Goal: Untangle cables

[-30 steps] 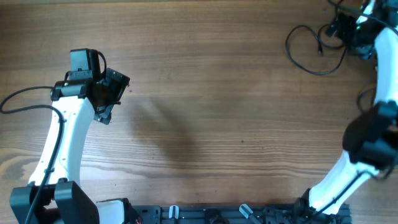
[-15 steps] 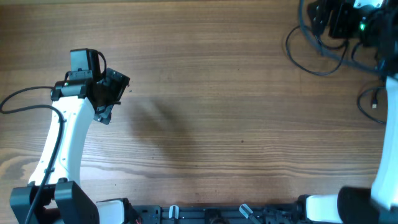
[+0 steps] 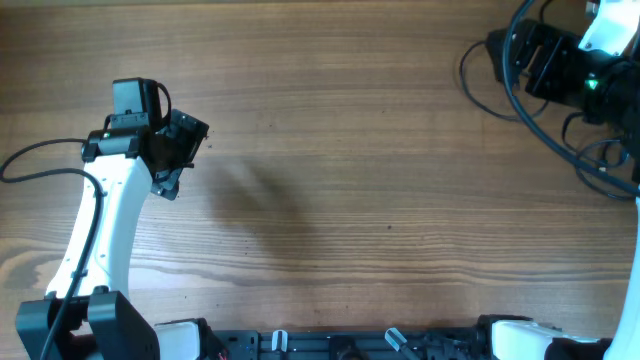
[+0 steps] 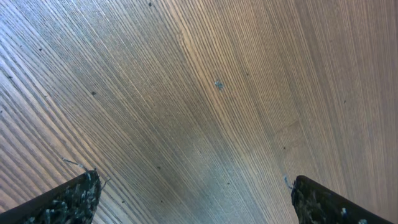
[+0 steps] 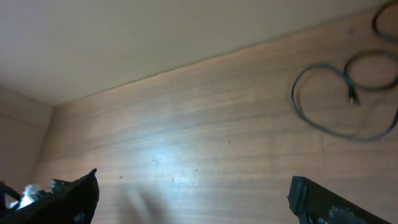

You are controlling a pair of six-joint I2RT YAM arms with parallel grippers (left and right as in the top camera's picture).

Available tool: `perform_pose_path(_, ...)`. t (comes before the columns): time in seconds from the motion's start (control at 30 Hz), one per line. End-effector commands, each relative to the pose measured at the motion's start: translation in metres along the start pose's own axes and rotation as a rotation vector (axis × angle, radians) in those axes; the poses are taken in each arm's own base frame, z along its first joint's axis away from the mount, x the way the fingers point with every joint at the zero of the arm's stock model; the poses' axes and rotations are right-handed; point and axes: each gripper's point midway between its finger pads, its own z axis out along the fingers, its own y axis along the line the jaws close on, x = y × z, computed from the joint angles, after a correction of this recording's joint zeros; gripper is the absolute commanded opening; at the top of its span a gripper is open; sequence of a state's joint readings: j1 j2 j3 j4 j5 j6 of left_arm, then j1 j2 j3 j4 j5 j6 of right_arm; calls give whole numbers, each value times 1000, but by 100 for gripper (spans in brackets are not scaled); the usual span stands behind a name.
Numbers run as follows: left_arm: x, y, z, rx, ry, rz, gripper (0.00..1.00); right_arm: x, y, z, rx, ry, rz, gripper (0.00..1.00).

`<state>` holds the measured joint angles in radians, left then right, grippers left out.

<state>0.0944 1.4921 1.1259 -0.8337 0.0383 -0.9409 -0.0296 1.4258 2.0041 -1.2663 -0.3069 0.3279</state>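
The cables are thin black cords lying in loops at the table's far right. In the overhead view one loop [image 3: 465,72] lies just left of my right gripper [image 3: 503,50], and more loops [image 3: 583,160] lie below it. The right wrist view shows a cable loop [image 5: 293,96] with a small plug end [image 5: 352,96] at the right. My right gripper [image 5: 193,199] stands open above the wood with nothing between its fingers. My left gripper [image 3: 185,150] is far off at the left. In its own view the left gripper [image 4: 196,199] is open over bare wood.
The wooden table [image 3: 350,180] fills the view. A thicker black arm wire [image 3: 545,110] curves from the right arm across the cable area. The left arm's wire [image 3: 30,158] trails to the left edge. A black rail [image 3: 380,345] runs along the front edge.
The right arm has swung, its white link leaving the overhead frame to the right, and its gripper now sits higher and larger over the cables. The left arm has not moved.
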Motion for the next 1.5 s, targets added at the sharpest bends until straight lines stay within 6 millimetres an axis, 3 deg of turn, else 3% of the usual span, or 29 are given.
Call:
perform_pose_path(0.0,-4,-4,-8,19,-20,9,100,10,-1,-2,6,43,80,100)
perform_pose_path(0.1,-4,-4,-8,19,-20,9,100,27,-7,-3,35,110,103,100)
perform_pose_path(0.23,-4,-4,-8,19,-20,10,100,32,-20,1,100,123,79,100)
perform_pose_path(0.37,-4,-4,-8,19,-20,9,100,27,-33,2,183,70,-74,100)
perform_pose_path(0.47,-4,-4,-8,19,-20,9,100,25,-24,0,163,9,-270,100)
perform_pose_path(0.6,-4,-4,-8,19,-20,9,100,34,-19,-2,122,-66,-399,100)
perform_pose_path(0.73,-4,-4,-8,19,-20,9,100,51,-23,-1,89,-186,-489,100)
perform_pose_path(1.23,-4,-4,-8,19,-20,9,100,161,-75,28,-11,-697,-515,100)
perform_pose_path(1.47,-4,-4,-8,19,-20,9,100,194,-92,41,-43,-754,-474,100)
